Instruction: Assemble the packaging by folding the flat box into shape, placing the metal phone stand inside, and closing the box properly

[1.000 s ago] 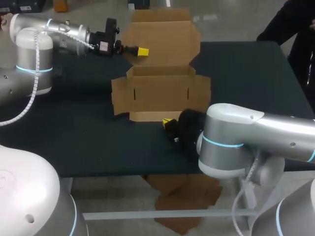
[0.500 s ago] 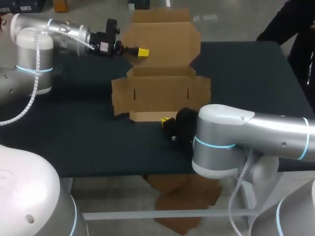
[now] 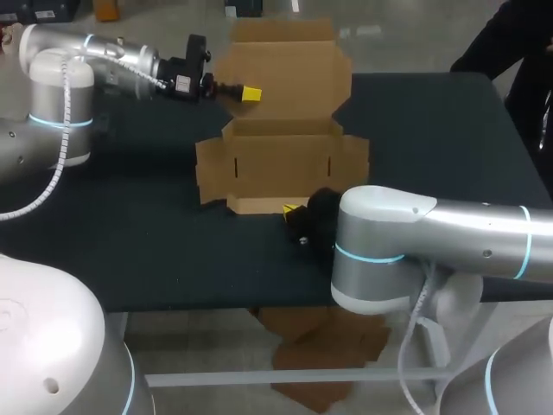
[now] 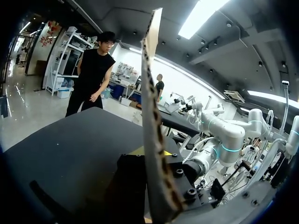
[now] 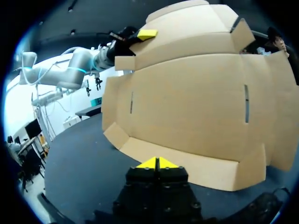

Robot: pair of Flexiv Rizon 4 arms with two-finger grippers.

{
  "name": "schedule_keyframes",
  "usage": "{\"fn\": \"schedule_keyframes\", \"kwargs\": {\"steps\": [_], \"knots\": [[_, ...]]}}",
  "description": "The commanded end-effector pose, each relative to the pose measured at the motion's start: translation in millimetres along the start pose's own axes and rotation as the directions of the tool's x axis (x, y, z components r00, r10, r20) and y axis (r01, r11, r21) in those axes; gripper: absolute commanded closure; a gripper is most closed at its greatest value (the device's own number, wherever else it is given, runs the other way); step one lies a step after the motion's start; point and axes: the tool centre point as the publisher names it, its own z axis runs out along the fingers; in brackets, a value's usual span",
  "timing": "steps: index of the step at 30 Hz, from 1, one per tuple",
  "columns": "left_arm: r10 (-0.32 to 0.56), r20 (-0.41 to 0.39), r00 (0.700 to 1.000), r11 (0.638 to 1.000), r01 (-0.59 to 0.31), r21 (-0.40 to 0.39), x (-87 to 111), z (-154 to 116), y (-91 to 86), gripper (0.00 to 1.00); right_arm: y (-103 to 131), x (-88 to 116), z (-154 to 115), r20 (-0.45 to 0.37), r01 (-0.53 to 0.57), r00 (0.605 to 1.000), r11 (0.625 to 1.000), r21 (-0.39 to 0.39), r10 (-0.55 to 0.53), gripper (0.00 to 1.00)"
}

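Observation:
A brown cardboard box (image 3: 281, 164) lies unfolded on the dark table, its lid panel (image 3: 289, 73) tilted up at the back. My left gripper (image 3: 251, 92) is shut on the lid's left edge. In the left wrist view that cardboard edge (image 4: 152, 116) runs edge-on between its fingers. My right gripper (image 3: 294, 210) sits low at the box's front flap (image 5: 187, 161), its yellow tips (image 5: 158, 163) pressed together with nothing between them, just short of the flap. No metal phone stand shows in any view.
Dark table top (image 3: 130, 225) stretches to both sides of the box. My right arm's thick elbow (image 3: 380, 251) hangs over the table's front edge. The left arm (image 3: 112, 60) comes in over the back left corner.
My right arm's elbow has swung to the left and its gripper has crept slightly left along the front flap. The left gripper and the lid have stayed put.

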Motion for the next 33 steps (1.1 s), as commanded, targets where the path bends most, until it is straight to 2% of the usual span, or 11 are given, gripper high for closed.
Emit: {"fn": "schedule_keyframes", "kwargs": {"steps": [1, 17, 33], "knots": [[0.001, -0.008, 1.000, 1.000, -0.001, 0.001, -2.0, -2.0, 0.9, 1.00, -2.4, 2.5, 7.1, 0.017, -0.004, 1.000, 1.000, -0.001, 0.004, 1.00], [-0.005, -0.016, 1.000, 1.000, 0.005, -0.002, -6.2, -5.1, 2.5, 1.00, -1.7, -4.4, 11.3, 0.029, -0.018, 0.999, 1.000, -0.016, 0.019, 1.00], [-0.014, -0.030, 0.999, 1.000, 0.014, -0.006, -11.2, -6.4, 2.9, 1.00, -8.6, -8.6, 18.9, 0.029, -0.041, 0.999, 0.999, 0.004, 0.041, 1.00]]}}
